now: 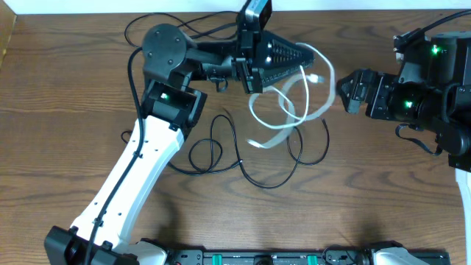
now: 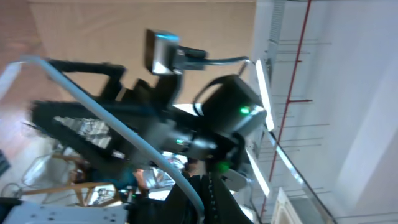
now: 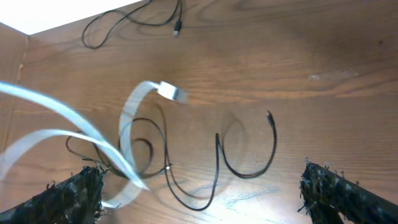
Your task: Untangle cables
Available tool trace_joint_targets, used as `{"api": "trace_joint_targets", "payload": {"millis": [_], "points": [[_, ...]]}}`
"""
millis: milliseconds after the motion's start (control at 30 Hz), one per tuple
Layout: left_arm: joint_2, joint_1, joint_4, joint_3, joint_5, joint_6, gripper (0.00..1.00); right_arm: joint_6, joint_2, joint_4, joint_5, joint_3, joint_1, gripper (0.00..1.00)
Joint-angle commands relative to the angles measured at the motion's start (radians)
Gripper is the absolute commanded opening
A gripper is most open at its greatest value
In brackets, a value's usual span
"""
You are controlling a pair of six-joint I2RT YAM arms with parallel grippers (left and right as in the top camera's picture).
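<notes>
White cable [image 3: 122, 124] plug [image 3: 169, 91] sharp in R wrist view, tiny overhead.

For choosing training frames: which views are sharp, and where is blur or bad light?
Overhead: sharp, evenly lit, only the white cable slightly smeared. Left wrist: strongly motion-blurred and tilted; little is readable. Right wrist: table and black cables sharp, the white cable near the lens soft.

Blurred white cable [image 2: 127, 135] across a black arm [image 2: 227, 102] with green light [image 2: 244, 111]
</notes>
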Motion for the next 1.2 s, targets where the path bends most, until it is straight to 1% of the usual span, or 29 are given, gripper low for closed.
{"api": "trace_joint_targets", "payload": {"millis": [0, 167, 300, 467, 533, 667, 767, 867, 967, 1067, 1167], "points": [[-0.011, 0.002, 0.011, 0.071, 0.011, -0.077, 0.07, -0.008, 0.001, -0.004, 0.023, 0.011, 0.014, 0.99], [-0.011, 0.052, 0.011, 0.102, -0.016, -0.052, 0.07, -0.008, 0.001, -0.019, 0.023, 0.011, 0.014, 0.99], [-0.003, 0.137, 0.003, 0.102, -0.039, 0.031, 0.07, -0.008, 0.001, -0.032, 0.023, 0.011, 0.014, 0.99], [0.023, 0.237, 0.003, 0.101, -0.021, 0.091, 0.08, -0.008, 0.001, -0.039, 0.023, 0.011, 0.014, 0.99], [0.037, 0.273, 0.003, 0.101, -0.012, 0.149, 0.07, -0.008, 0.001, -0.037, 0.023, 0.011, 0.014, 0.99], [0.072, 0.333, 0.002, 0.101, 0.011, 0.299, 0.07, -0.008, 0.001, -0.036, 0.023, 0.011, 0.014, 0.99], [0.100, 0.365, -0.033, 0.101, 0.013, 0.483, 0.07, -0.008, 0.001, -0.035, 0.023, 0.011, 0.014, 0.99], [0.117, 0.391, -0.197, 0.101, -0.018, 0.673, 0.07, -0.008, 0.001, -0.035, 0.023, 0.011, 0.014, 0.99], [0.132, 0.413, -0.384, 0.101, -0.119, 0.822, 0.07, -0.008, 0.001, -0.033, 0.023, 0.011, 0.014, 0.99], [0.139, 0.431, -0.543, 0.101, -0.256, 1.028, 0.07, -0.008, 0.001, -0.026, 0.023, 0.011, 0.014, 0.99], [0.139, 0.444, -0.738, 0.101, -0.452, 1.199, 0.07, -0.008, 0.002, -0.021, 0.023, 0.011, 0.014, 0.99]]}}
